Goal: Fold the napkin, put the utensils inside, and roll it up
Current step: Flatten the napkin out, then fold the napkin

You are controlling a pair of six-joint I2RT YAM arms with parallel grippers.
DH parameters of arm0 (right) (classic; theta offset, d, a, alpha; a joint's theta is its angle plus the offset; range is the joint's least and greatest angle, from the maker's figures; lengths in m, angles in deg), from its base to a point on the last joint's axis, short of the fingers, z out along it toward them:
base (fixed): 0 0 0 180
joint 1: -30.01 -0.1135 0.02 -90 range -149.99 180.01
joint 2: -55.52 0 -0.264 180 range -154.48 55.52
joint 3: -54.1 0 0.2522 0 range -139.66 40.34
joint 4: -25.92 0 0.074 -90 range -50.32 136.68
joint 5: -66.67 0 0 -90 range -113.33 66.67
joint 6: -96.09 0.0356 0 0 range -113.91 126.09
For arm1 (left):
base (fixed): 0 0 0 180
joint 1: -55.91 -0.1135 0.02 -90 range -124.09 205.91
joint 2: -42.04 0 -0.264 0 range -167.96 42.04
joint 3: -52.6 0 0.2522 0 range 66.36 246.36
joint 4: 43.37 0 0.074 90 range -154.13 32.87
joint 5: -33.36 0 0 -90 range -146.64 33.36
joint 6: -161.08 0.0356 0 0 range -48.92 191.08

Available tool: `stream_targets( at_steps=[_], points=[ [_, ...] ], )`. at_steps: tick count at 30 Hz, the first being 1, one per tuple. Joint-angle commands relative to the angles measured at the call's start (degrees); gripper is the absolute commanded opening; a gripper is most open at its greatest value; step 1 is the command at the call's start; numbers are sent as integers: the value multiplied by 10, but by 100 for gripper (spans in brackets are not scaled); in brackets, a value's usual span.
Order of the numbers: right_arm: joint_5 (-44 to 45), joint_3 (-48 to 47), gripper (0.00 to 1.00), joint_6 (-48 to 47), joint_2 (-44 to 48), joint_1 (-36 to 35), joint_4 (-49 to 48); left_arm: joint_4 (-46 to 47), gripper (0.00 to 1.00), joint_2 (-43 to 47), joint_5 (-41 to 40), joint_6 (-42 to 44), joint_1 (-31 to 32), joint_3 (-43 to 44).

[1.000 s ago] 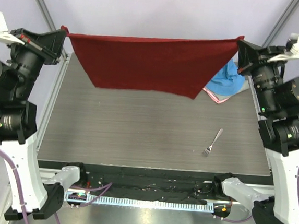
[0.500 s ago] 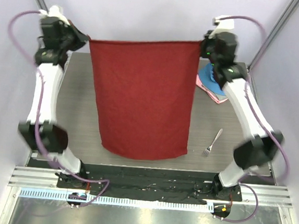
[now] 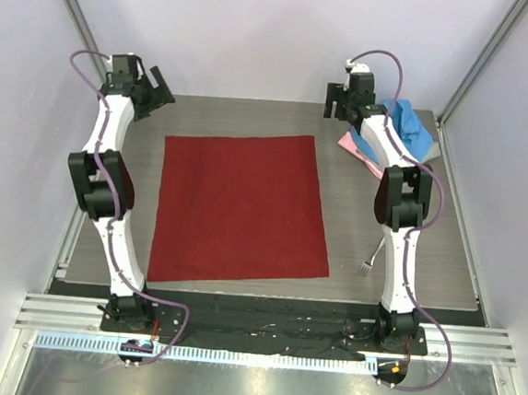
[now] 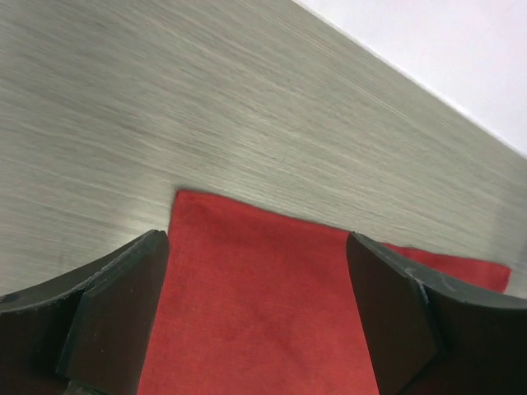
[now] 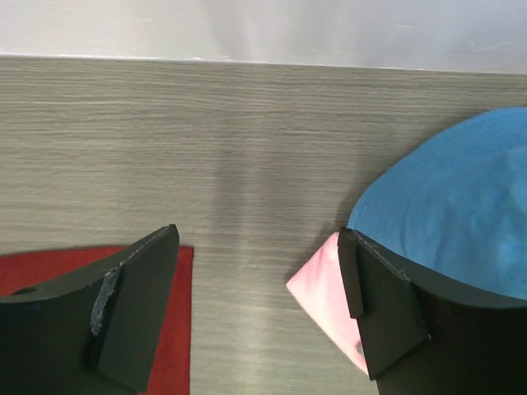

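The napkin [image 3: 240, 209] lay flat on the counter [image 3: 243, 117] with the fork [image 3: 369, 262] close by its near right corner, and our left claw [image 3: 160, 89] and right claw [image 3: 337, 100] hung spread and empty over its far corners, which we judged should be pinched evenly for a square fold.

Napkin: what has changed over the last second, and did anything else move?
The napkin, hung stretched between both grippers, was lowered and spread flat on the table. The left gripper and right gripper let go of its far corners and are open near them. The fork, blue cloth and pink cloth stayed put.
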Motion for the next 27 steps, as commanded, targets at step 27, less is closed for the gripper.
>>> stream_targets(
  at_steps=[27],
  points=[
    [16,506,85,194,526,106,-13,254,88,316,-140,-15,542,-486]
  ],
)
